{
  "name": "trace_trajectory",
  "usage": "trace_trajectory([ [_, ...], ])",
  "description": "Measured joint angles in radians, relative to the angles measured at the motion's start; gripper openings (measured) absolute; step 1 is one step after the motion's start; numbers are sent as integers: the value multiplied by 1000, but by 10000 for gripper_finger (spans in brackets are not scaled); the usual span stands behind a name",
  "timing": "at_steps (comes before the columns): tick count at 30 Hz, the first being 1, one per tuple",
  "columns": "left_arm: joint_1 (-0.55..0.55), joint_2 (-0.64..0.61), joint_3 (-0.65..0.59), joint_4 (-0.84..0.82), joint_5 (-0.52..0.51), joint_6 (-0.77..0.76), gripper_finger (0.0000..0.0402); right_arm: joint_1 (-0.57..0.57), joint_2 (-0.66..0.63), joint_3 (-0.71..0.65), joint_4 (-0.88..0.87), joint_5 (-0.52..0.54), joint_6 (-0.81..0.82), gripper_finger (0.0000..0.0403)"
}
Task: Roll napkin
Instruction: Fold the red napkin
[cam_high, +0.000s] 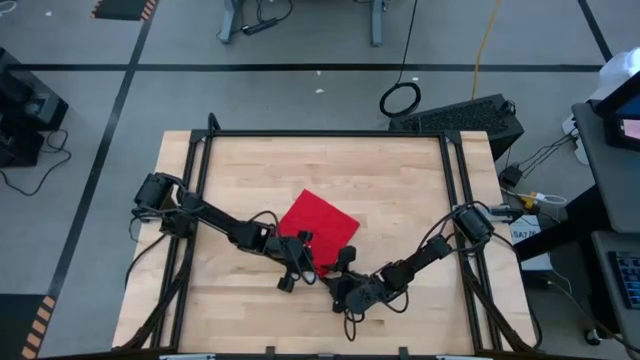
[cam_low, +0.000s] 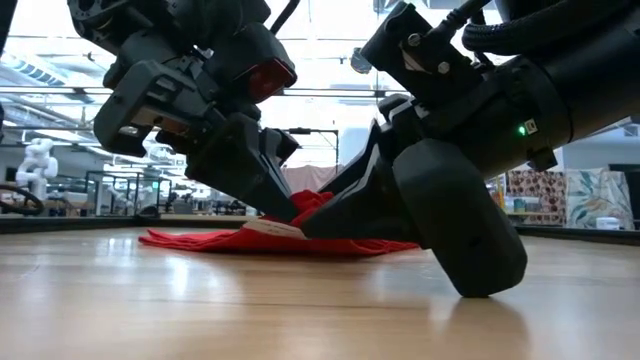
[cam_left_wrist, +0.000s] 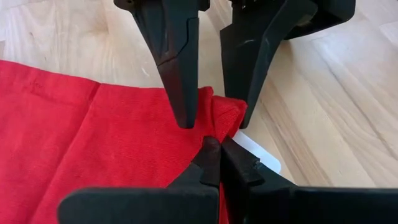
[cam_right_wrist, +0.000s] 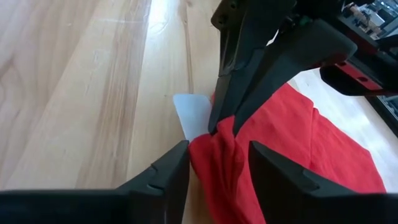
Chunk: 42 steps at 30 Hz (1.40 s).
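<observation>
A: On the tabletop (cam_high: 400, 190), near its front edge, we see the left tool (cam_left_wrist: 219, 144) pressed together, pinching the napkin (cam_high: 318, 226) at its near corner.

B: Agreed. We see that corner bunched and lifted, with the white tag (cam_right_wrist: 193, 115) sticking out from it, off the wood.

A: Right tool (cam_right_wrist: 217, 158)?

B: Spread, one finger either side of the raised red fold. We can't tell if the pads touch cloth.

A: The rest of the napkin lies flat mid-tabletop, between both arms. We see the two tools tip to tip at that corner.
</observation>
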Motion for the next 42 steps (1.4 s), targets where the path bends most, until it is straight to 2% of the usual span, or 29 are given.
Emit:
trace_trajectory([
  [13, 0, 0, 0, 0, -1, -9, 34, -2, 1, -1, 20, 3, -9, 61],
  [16, -1, 0, 0, 0, -1, -11, 64, -5, 1, -1, 20, -15, -9, 42],
  [22, -7, -21, 0, -31, -9, -36, 150, -5, 2, -1, 20, -32, -7, 14],
  [27, -40, -130, 0, -239, -116, -65, 190, 4, -7, -1, 5, -29, -6, 10],
  [31, -97, -234, 0, -492, -265, -98, 194, 20, -39, -2, -71, -31, 17, 10],
  [35, -165, -267, -1, -723, -399, -113, 194, 36, -73, -5, -165, -41, 63, 9],
  [39, -225, -263, -38, -735, -406, -107, 194, 47, -104, -4, -220, -52, 113, 9],
  [42, -262, -257, -62, -736, -501, -109, 194, 52, -111, -4, -234, -60, 128, 9],
])
